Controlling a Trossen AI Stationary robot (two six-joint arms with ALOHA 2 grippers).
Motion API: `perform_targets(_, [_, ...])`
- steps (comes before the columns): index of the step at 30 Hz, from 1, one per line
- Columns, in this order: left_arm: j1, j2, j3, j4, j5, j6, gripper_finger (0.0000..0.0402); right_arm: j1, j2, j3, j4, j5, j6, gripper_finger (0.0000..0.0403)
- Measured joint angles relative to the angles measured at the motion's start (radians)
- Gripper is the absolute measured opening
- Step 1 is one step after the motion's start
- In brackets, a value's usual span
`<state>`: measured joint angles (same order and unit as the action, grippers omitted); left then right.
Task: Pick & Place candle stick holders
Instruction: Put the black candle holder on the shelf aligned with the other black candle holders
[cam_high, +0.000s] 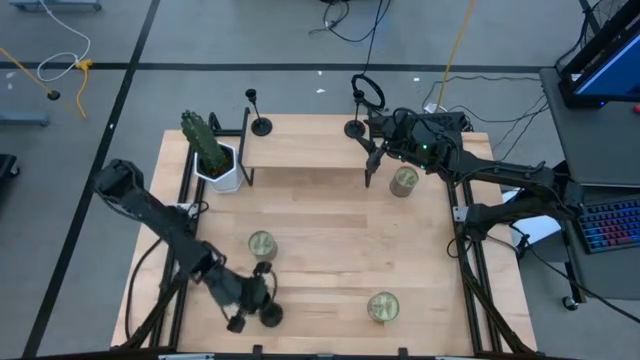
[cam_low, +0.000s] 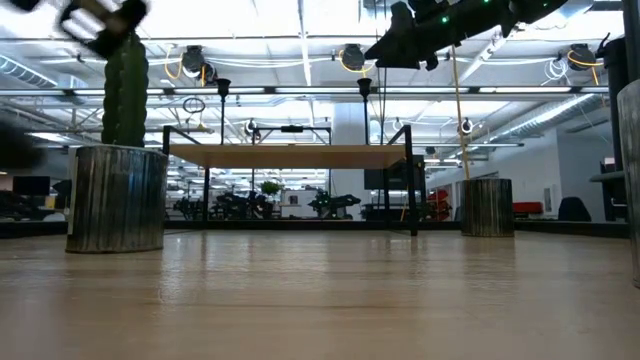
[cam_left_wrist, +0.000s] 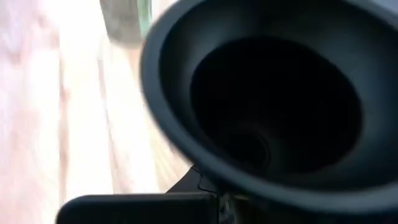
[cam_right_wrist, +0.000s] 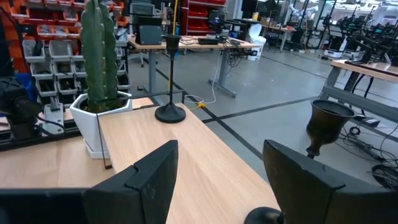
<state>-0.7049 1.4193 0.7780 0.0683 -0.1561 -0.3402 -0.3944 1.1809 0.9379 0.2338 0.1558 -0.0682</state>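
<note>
Holder cup (cam_left_wrist: 273, 112) filling left wrist view, hidden low view

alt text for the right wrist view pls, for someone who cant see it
The right gripper, its two dark fingers apart, hovers over a raised light wooden shelf with two black candle stick holders: one standing at the far end, another's cup just beyond one finger. A green cactus in a white pot stands beside the shelf, with a workshop behind.
</note>
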Motion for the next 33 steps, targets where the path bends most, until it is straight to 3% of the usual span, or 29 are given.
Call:
perform_targets(9, [0.301, -0.164, 0.006, 0.033, -0.005, 0.206, 0.001, 0.032, 0.0, 0.0, -0.001, -0.002, -0.022, 0.0224])
perform_targets(13, [0.443, -0.185, 0.072, -0.016, -0.043, 0.239, 0.001, 0.044, 0.0, 0.0, -0.005, -0.002, -0.022, 0.0224])
perform_targets(21, [0.641, -0.161, 0.252, -0.153, -0.078, 0.312, 0.001, 0.066, 0.0, 0.0, -0.007, -0.001, -0.022, 0.0224])
perform_targets(27, [0.81, -0.128, 0.329, -0.149, -0.074, 0.309, 0.001, 0.072, 0.0, 0.0, -0.007, -0.001, 0.015, 0.0224])
perform_targets(33, [0.962, -0.013, 0.404, -0.141, -0.073, 0.293, 0.001, 0.071, 0.0, 0.0, -0.007, 0.0, 0.025, 0.0224])
